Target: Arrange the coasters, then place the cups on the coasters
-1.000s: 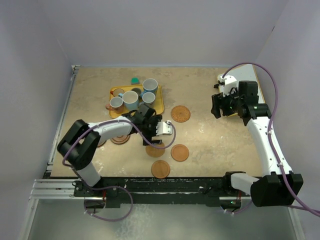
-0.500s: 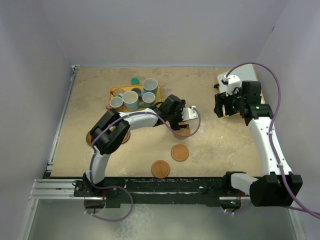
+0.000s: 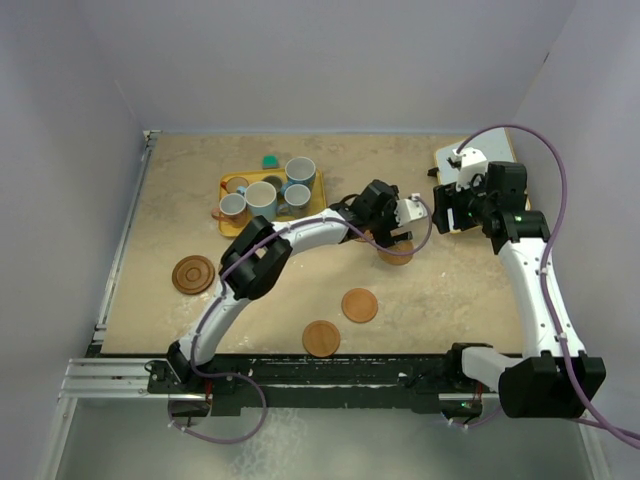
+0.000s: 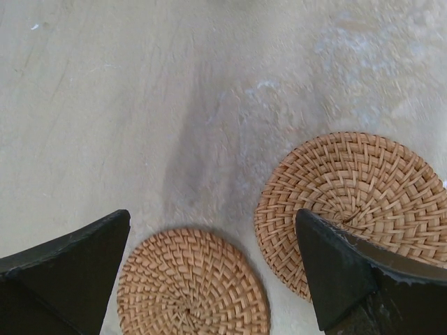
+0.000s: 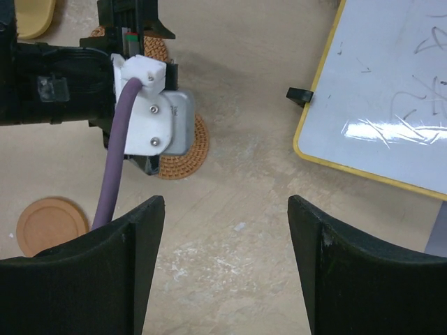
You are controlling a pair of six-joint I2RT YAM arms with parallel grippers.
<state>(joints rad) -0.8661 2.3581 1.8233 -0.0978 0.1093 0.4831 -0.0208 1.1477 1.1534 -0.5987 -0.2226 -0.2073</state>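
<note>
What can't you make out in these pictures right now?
Top view: the woven coasters, mostly under the left end effector.
Top view: the cups, too small and crowded to count.
Right wrist view: the whiteboard, cut by the frame edge, scribbles blurred.

Count, all views.

Coasters in sight: five.
- Woven: two, woven coaster 1 and woven coaster 2.
- Plain orange-brown: two, plain coaster 1 and plain coaster 2.
- Dark ringed coaster: one.

Brown item at the tray's left edge: one, coaster or cup unclear, so not counted.

Cups: six.
- Larger light blue: two, large blue cup 1 and large blue cup 2.
- Smaller pale: two, small pale cup 1 and small pale cup 2.
- Dark grey cup: one, mostly hidden.
- Orange-brown cup: one.

Yellow tray: one.
Green object: one.
Yellow-edged whiteboard: one.
End effectors: two, left end effector and right end effector.
</note>
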